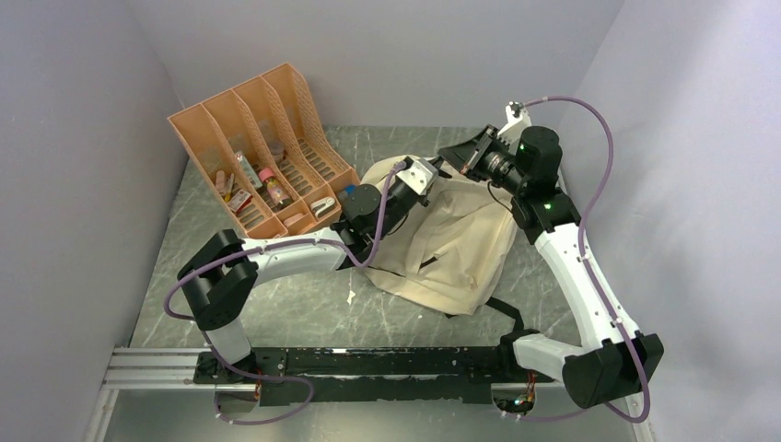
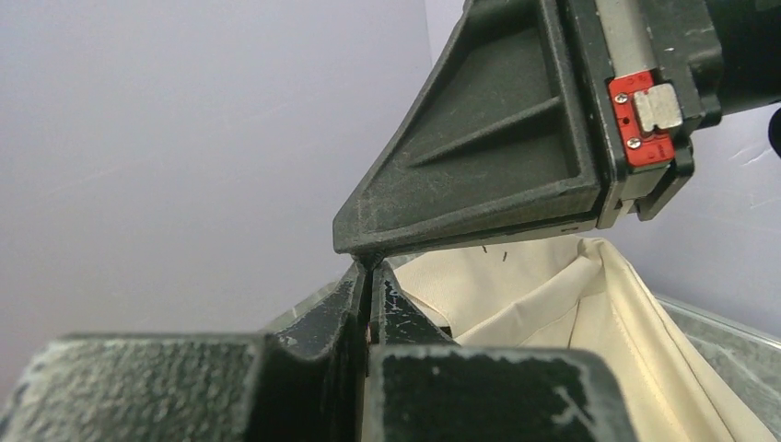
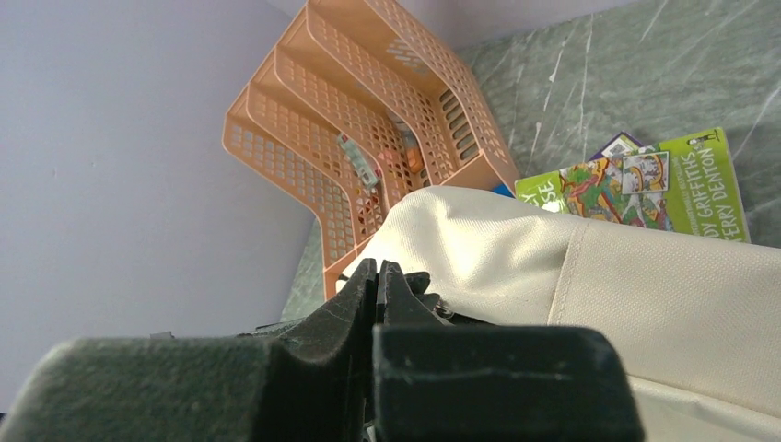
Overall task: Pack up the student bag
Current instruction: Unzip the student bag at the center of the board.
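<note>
The student bag (image 1: 451, 244), cream fabric with black zipper lines, lies in the middle of the table, with its top edge lifted toward both grippers. My right gripper (image 1: 458, 158) is shut just above that top edge. Cream fabric (image 2: 553, 295) rises to just under the right gripper's finger (image 2: 488, 175). My left gripper (image 2: 371, 269) is shut, its tips touching the underside of that finger. Only a thin sliver shows between the left jaws, and I cannot tell what it is.
An orange file organizer (image 1: 262, 152) stands at the back left with small items in its slots; it also shows in the right wrist view (image 3: 368, 138). A green picture book (image 3: 635, 184) lies on the table beyond the bag. Grey walls enclose the table.
</note>
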`<state>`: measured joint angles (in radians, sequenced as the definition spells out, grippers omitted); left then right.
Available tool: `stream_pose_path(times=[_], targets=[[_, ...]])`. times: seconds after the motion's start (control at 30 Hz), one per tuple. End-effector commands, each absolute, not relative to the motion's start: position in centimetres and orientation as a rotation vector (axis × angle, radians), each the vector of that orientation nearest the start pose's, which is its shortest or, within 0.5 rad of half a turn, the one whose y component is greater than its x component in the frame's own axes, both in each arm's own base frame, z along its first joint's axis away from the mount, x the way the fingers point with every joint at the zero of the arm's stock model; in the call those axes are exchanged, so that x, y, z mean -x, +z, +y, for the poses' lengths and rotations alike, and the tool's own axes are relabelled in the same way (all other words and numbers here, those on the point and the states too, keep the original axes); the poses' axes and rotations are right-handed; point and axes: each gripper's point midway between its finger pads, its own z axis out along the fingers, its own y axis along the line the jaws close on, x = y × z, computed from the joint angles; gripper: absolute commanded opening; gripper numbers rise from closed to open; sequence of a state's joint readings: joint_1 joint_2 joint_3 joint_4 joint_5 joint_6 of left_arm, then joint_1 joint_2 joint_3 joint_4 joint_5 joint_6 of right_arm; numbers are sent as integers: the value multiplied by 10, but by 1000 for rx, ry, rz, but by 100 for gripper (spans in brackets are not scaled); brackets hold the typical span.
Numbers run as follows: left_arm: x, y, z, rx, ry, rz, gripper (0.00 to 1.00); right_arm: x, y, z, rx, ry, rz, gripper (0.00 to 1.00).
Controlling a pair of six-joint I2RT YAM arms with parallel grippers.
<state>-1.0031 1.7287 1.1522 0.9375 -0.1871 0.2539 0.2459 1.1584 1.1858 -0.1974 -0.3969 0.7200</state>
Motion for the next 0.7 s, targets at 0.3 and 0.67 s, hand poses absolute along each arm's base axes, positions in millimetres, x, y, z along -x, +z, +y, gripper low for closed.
stream_pose_path(times=[0.3,0.67], targets=[[-318,354,-438,-596,-670,1062,5,-334,350,133,-267,761,1772,45],[-326,359,-428,-563,-803,1067,5,-320,302,103,-205,553,1735,54]])
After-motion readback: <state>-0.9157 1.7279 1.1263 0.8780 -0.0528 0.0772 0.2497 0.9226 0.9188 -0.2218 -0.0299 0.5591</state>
